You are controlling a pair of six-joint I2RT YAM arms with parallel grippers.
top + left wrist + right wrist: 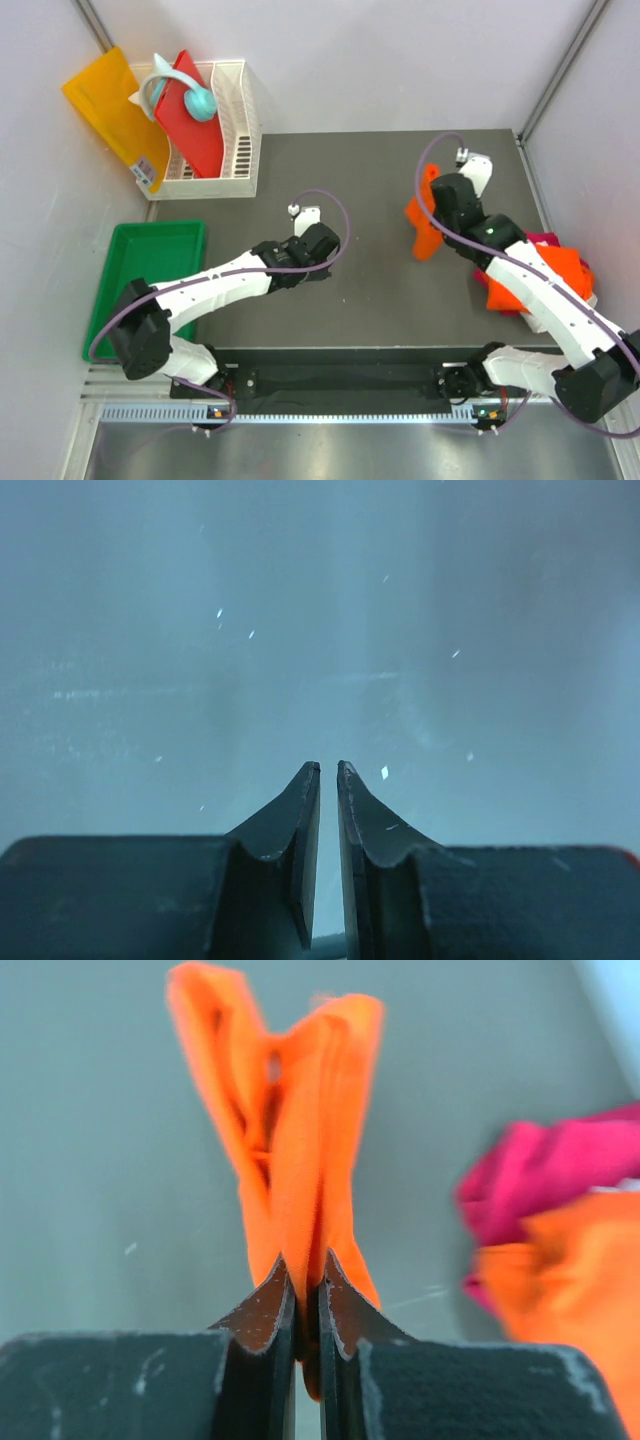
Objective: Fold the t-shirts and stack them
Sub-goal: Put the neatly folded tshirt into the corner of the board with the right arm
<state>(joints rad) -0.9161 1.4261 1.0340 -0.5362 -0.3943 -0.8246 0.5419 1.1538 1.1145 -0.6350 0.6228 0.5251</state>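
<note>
My right gripper (307,1272) is shut on a bunched bright orange t-shirt (295,1130) and holds it off the grey table; in the top view this shirt (425,222) hangs at the right of the table's middle. A heap with another orange t-shirt (555,272) and the magenta-pink t-shirt (545,240) lies at the table's right edge, partly under the right arm; it also shows blurred in the right wrist view (560,1190). My left gripper (328,770) is shut and empty over bare table, left of centre in the top view (318,240).
A white wire basket (232,130) at the back left holds a red board (190,115) and a light blue object (190,95). A yellow-orange sheet (110,115) leans beside it. A green tray (150,255) sits at the table's left edge.
</note>
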